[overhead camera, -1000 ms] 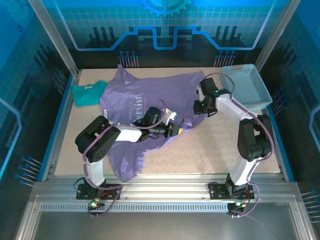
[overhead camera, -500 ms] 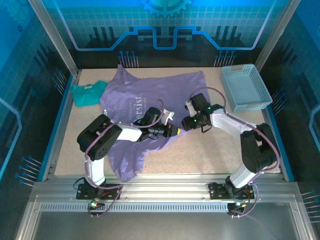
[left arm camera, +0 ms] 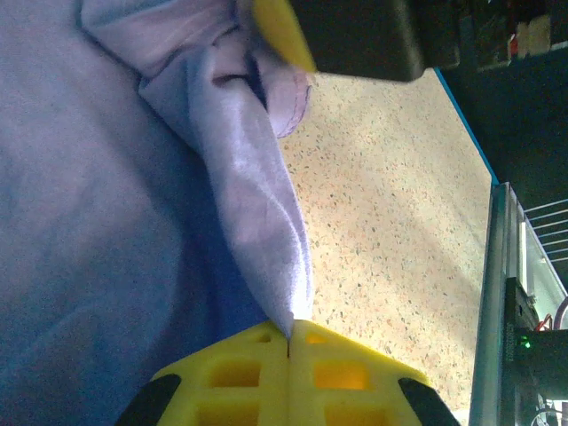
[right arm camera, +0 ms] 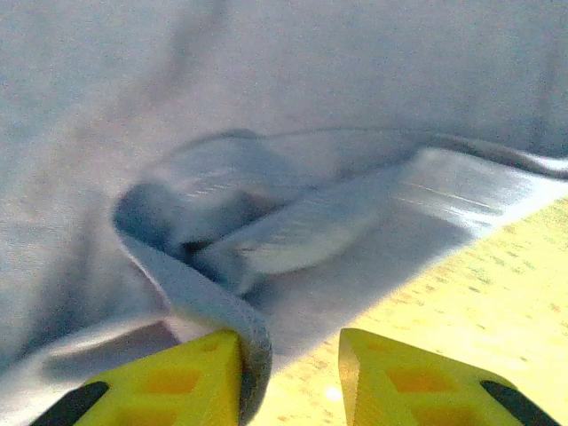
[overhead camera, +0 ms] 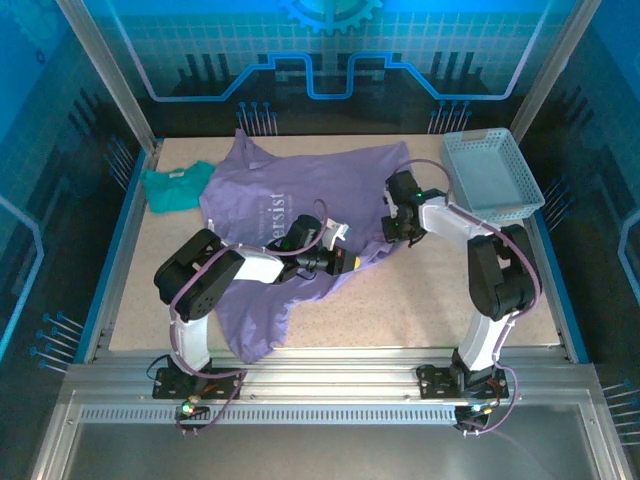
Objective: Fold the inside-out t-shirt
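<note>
Rightward in the frame the right gripper (overhead camera: 391,234) was shifted, jaws narrowly parted; the shirt (overhead camera: 250,190) was pinched by the left gripper (overhead camera: 352,260).

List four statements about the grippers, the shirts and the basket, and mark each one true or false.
1. The left gripper is shut on a fold of the lavender t-shirt. True.
2. The teal shirt lies in the blue basket. False: it lies on the table, at the t-shirt's left.
3. The right gripper has its jaws apart at the t-shirt's edge. True.
4. The lavender t-shirt is folded into a neat square. False: it lies spread out and rumpled.
</note>
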Robot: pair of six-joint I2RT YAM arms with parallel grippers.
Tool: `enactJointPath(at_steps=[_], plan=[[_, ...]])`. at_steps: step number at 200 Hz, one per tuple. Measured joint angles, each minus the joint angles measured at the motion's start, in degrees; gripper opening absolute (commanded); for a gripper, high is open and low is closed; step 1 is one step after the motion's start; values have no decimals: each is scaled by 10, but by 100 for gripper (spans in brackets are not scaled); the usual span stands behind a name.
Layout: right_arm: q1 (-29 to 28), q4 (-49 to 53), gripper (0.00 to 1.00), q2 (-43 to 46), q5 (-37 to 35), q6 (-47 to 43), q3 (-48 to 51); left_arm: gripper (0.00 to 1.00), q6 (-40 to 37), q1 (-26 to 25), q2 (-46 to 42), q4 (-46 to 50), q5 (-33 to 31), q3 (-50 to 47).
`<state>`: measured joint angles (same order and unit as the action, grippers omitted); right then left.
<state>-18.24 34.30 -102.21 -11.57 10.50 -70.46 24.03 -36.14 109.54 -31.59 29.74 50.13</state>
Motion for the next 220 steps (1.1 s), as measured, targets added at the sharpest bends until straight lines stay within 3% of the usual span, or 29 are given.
enactJointPath(at_steps=[40, 75, 104, 135, 159, 189, 220], plan=[[-22, -5, 53, 77, 15, 12, 61, 0, -1, 0, 0, 0, -2, -1], [-45, -28, 58, 78, 50, 28, 92, 0, -1, 0, 3, 0, -2, -1], [-43, -57, 54, 36, 62, 34, 90, 0, -1, 0, 3, 0, -2, -1], [-8, -68, 32, 12, 72, 36, 77, 0, -1, 0, 6, -3, -2, -1], [40, -67, 25, 13, 50, 35, 51, 0, -1, 0, 11, -4, -3, -1], [63, -59, 27, 26, 27, 36, 43, 0, -1, 0, 12, -4, -3, -1], [50, -51, 44, 58, 43, 35, 49, 0, -1, 0, 13, -4, -3, -1]])
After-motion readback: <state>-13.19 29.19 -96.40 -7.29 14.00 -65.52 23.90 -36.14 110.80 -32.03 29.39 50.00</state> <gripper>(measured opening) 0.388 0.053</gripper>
